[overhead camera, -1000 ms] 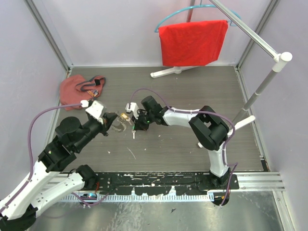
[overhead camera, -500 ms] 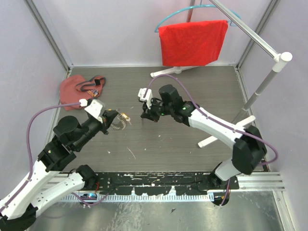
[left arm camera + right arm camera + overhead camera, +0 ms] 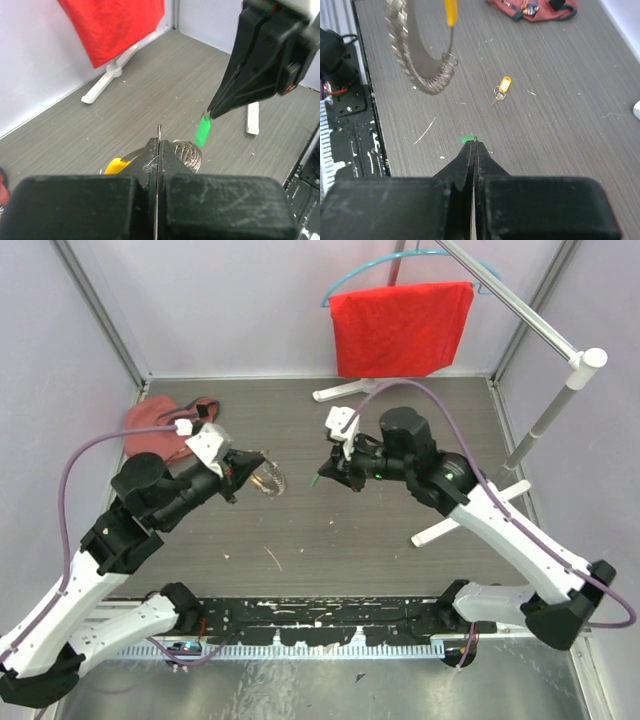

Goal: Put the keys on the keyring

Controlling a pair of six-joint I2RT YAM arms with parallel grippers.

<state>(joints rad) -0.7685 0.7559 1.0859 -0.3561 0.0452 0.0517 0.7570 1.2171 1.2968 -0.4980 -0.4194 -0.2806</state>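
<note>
My left gripper (image 3: 243,472) (image 3: 158,142) is shut on the thin wire of the keyring (image 3: 268,480), a silvery coiled loop (image 3: 189,153) with an orange segment (image 3: 118,165), and holds it above the table. My right gripper (image 3: 322,478) (image 3: 475,145) is shut on the green key (image 3: 202,131). It holds the key in the air just right of the ring; only a green sliver (image 3: 466,141) shows past its tips. The ring (image 3: 415,65) hangs ahead of it. The brass-gold key (image 3: 500,93), with an orange-yellow head, lies on the table; I cannot pick it out from above.
A red pouch with cords (image 3: 165,425) (image 3: 535,7) lies at the back left. A red cloth (image 3: 400,328) hangs on a white stand (image 3: 350,390) at the back. A white leg of the stand (image 3: 470,512) lies at the right.
My right gripper has lifted the green key and pulled back to the right, away from the ring. My left gripper has raised the keyring and shifted it right and back.
</note>
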